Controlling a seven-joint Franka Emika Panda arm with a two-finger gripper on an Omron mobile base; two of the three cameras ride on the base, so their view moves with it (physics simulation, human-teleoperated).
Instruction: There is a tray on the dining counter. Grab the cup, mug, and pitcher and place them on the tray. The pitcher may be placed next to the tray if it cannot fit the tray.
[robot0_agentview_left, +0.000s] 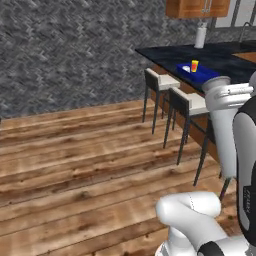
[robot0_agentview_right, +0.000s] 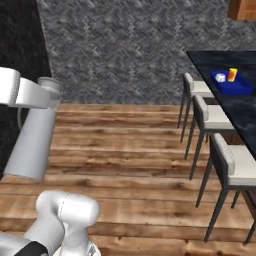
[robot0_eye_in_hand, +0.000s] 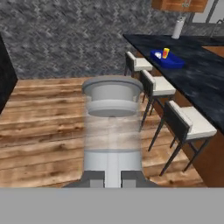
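Observation:
The pale grey translucent pitcher (robot0_eye_in_hand: 112, 127) stands upright right in front of the hand camera. My gripper (robot0_eye_in_hand: 112, 177) is shut on its handle, one dark fingertip on each side. The blue tray (robot0_agentview_left: 204, 75) (robot0_agentview_right: 239, 87) (robot0_eye_in_hand: 173, 62) lies far ahead on the black dining counter (robot0_agentview_left: 225, 57) (robot0_agentview_right: 240, 112) (robot0_eye_in_hand: 205, 78). On the tray stand the yellow cup (robot0_agentview_left: 194, 65) (robot0_agentview_right: 232, 74) (robot0_eye_in_hand: 165, 53) and, beside it, the small white mug (robot0_agentview_left: 186, 68) (robot0_agentview_right: 220, 76) (robot0_eye_in_hand: 158, 55).
Several white-seated stools (robot0_agentview_left: 189, 102) (robot0_agentview_right: 216, 117) (robot0_eye_in_hand: 192, 124) line the counter's near side. A white bottle (robot0_agentview_left: 200, 36) (robot0_eye_in_hand: 177, 28) stands at the counter's far end. Wooden floor (robot0_agentview_left: 85, 150) stretches to a dark stone wall. A black block (robot0_agentview_right: 20, 60) rises at the left.

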